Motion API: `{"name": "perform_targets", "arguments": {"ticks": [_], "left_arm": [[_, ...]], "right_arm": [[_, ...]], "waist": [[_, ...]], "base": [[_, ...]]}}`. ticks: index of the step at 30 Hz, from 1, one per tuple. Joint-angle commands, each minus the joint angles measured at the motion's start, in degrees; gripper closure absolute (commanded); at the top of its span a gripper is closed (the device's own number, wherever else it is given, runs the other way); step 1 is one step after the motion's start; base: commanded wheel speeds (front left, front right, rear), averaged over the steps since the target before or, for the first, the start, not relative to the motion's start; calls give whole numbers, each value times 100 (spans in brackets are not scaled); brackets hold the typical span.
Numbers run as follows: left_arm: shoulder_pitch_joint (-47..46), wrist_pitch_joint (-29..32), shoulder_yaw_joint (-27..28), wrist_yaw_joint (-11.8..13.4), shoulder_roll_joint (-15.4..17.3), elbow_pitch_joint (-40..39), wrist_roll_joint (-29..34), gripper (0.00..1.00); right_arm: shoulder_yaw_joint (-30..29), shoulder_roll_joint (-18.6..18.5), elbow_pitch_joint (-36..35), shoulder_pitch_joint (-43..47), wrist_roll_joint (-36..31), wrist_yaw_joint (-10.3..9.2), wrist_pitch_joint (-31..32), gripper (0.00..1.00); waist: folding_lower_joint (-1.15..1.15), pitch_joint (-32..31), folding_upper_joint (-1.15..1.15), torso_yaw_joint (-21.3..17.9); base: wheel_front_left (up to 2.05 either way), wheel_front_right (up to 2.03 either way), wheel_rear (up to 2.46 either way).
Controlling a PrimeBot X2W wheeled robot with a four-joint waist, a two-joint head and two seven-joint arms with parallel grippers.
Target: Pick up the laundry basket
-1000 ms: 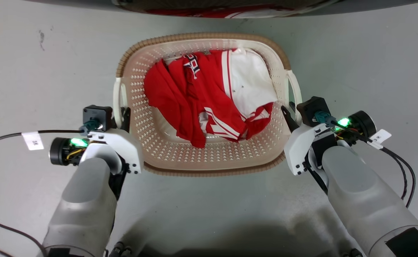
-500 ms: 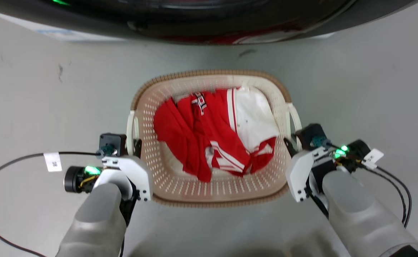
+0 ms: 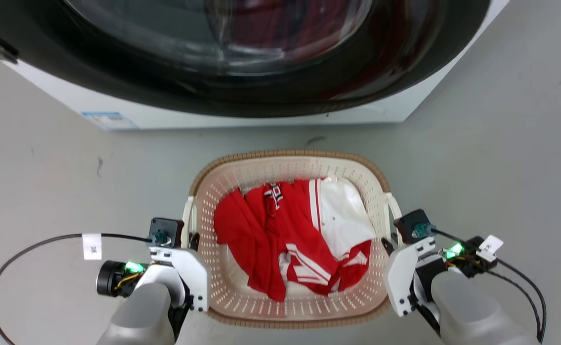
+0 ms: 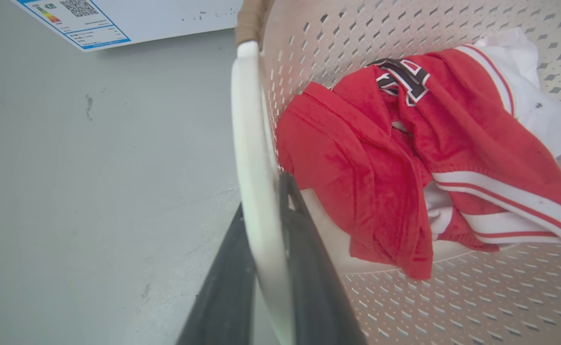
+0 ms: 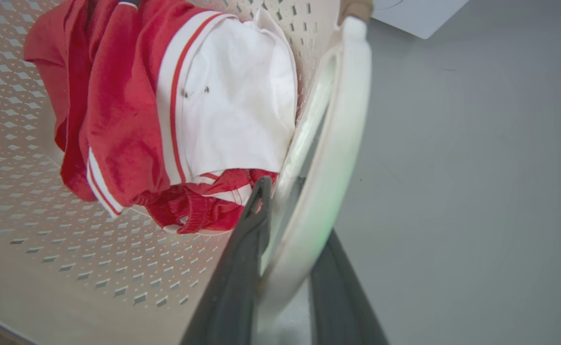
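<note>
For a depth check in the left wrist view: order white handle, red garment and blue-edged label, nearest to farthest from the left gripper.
1. white handle, between the left gripper's fingers.
2. red garment, inside the laundry basket.
3. blue-edged label, far upper left.

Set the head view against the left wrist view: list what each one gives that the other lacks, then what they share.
Head view: the washing machine's dark round door, the right gripper at the basket's right handle, and a white cable tag.
Left wrist view: the QR code on the machine's label, and how the left gripper sits, one of its dark fingers against each side of the white left handle.
Shared: the left gripper, the basket, the red and white clothes in it, and the grey floor.
</note>
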Motion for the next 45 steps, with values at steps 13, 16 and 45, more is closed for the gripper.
{"name": "perform_targets", "arguments": {"ticks": [13, 16, 45], "left_arm": [[494, 381, -737, -27, -124, 71, -504, 100], [614, 536, -868, -28, -143, 79, -635, 100], [1085, 1763, -2038, -47, 77, -189, -1881, 100]], "right_arm": [[461, 151, 55, 516, 394, 82, 219, 100], [554, 151, 74, 628, 491, 82, 291, 100], [1463, 161, 13, 1017, 1605, 82, 981, 100]], "waist": [[0, -1311, 0, -14], [0, -1522, 0, 28], [0, -2641, 0, 117]], "base": [[0, 0, 0], [0, 0, 0], [0, 0, 0]]}}
